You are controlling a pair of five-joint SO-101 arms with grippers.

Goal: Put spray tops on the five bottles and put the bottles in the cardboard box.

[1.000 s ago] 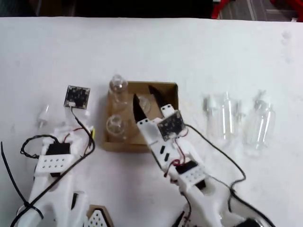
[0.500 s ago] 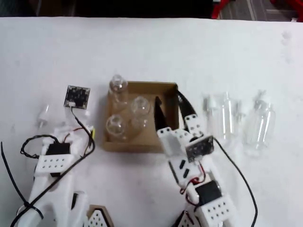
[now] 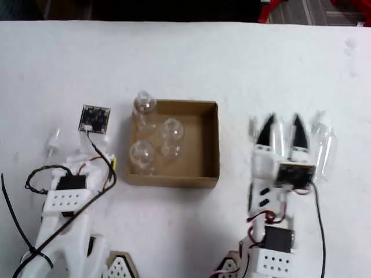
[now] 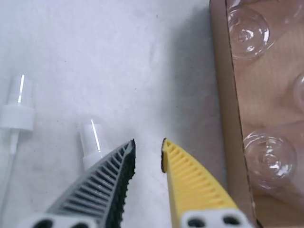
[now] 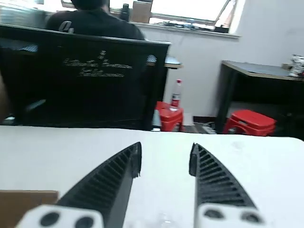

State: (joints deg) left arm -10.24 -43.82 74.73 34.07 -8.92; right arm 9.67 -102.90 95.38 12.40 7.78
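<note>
Your right gripper (image 3: 282,128) is spread wide and holds nothing. In the high view its two black fingers stand either side of a bottle (image 3: 278,145) lying on the bench (image 3: 203,58) right of the box (image 3: 217,139); you cannot tell whether they touch it. Treat that bottle as light, thin clear plastic: smooth enough to slip, round enough to roll, and likely to dent under a hard squeeze. I would close across the straight middle of its body, not the shoulder or neck. Count five bottles: three seem to stand upright in the left part of the box, and two lie side by side on the bench to its right, the second bottle (image 3: 322,150) just right of the gripper. Two loose spray tops (image 4: 19,107) lie on the bench left of the box. One spray top (image 4: 91,140) is just beside your left gripper (image 4: 147,145), which is open only a crack, empty, and pointed at bare bench between that top and the box wall. Whether any bottle is already capped is too unclear to say.
</note>
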